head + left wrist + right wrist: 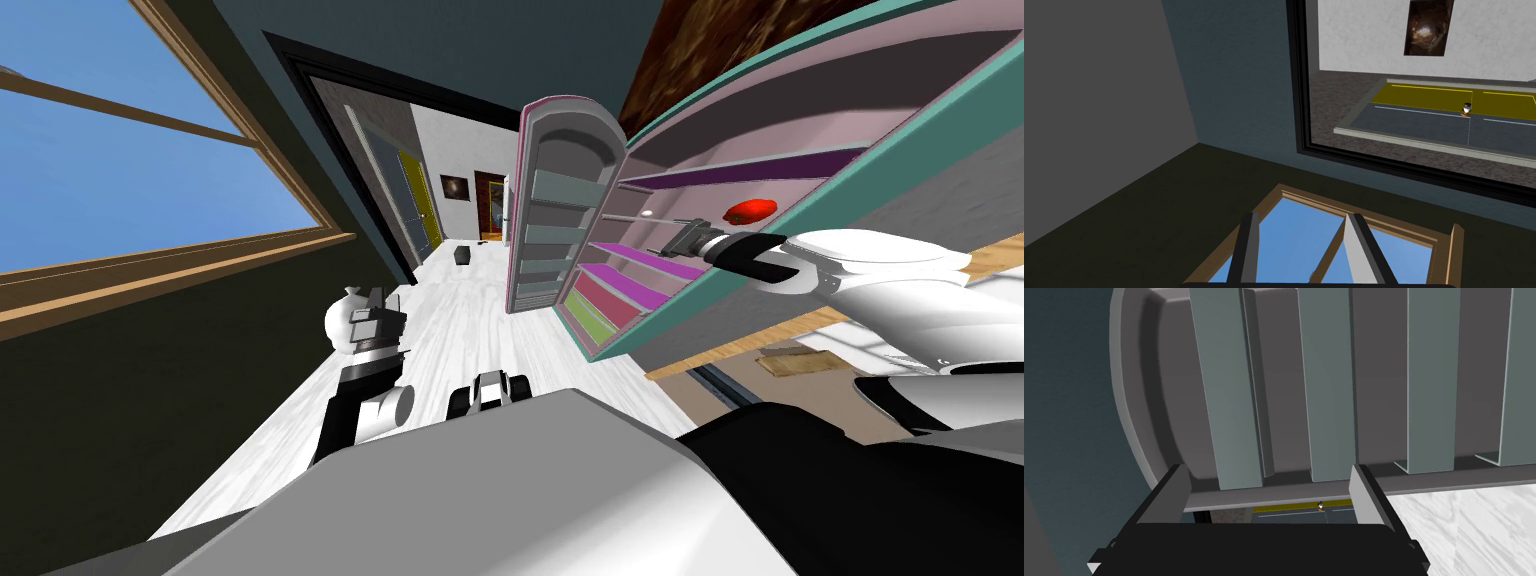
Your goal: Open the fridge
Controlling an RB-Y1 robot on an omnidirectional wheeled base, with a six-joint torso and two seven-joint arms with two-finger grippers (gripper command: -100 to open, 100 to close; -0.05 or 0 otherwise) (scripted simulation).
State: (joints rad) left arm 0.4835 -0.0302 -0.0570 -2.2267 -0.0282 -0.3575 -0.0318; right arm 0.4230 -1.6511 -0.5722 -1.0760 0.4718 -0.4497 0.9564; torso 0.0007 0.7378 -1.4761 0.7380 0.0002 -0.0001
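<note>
The fridge (800,150) has a teal body and stands open, with purple and magenta shelves inside and a red item (748,211) on one shelf. Its door (560,210) is swung wide; the grey inner side carries several grey-green door racks (1329,383). My right gripper (652,233) reaches across the fridge's open front, between cabinet and door. Its fingers (1174,488) stand wide open and point at the door's inner face, holding nothing. My left gripper (377,297) hangs apart on the left over the floor, its fingers (1249,245) apart with nothing between them.
A wood-framed window (150,150) fills the left wall. A black-framed doorway (400,180) beyond leads to a hallway, where a small dark object (463,256) lies on the white floor (450,330). A wooden edge (740,345) runs below the fridge.
</note>
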